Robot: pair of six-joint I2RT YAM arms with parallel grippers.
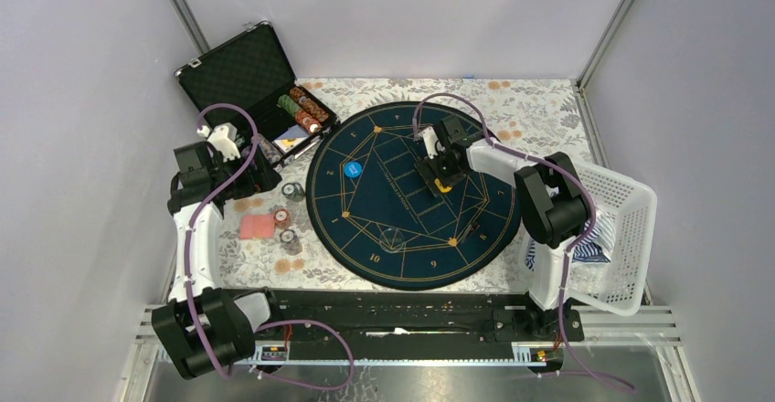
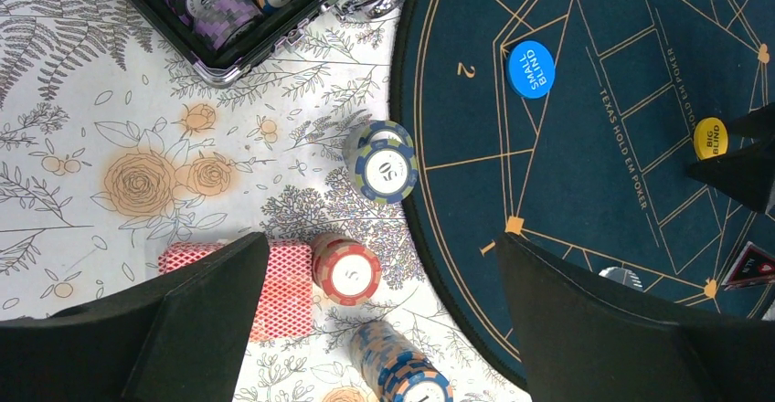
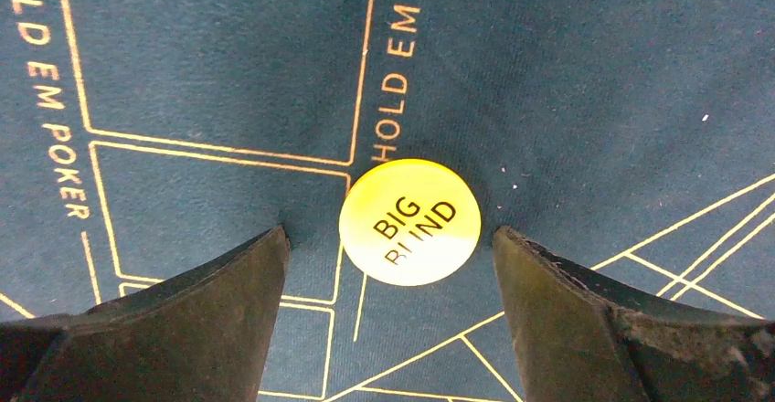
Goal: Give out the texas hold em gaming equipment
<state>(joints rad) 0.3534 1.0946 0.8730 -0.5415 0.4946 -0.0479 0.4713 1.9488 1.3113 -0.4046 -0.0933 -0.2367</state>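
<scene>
The round yellow disc (image 3: 409, 222) lettered BIG BLIND in black lies flat near the middle of the dark blue mat (image 3: 548, 73), untouched between the wide-spread jaws of the right gripper (image 3: 388, 233), while the left gripper (image 2: 381, 238) gapes beside the mat.

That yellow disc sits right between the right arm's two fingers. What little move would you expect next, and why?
Probably closing the right gripper on the yellow Big Blind button: its open fingers flank it, tips down at the blue mat, neither touching it yet.
</scene>
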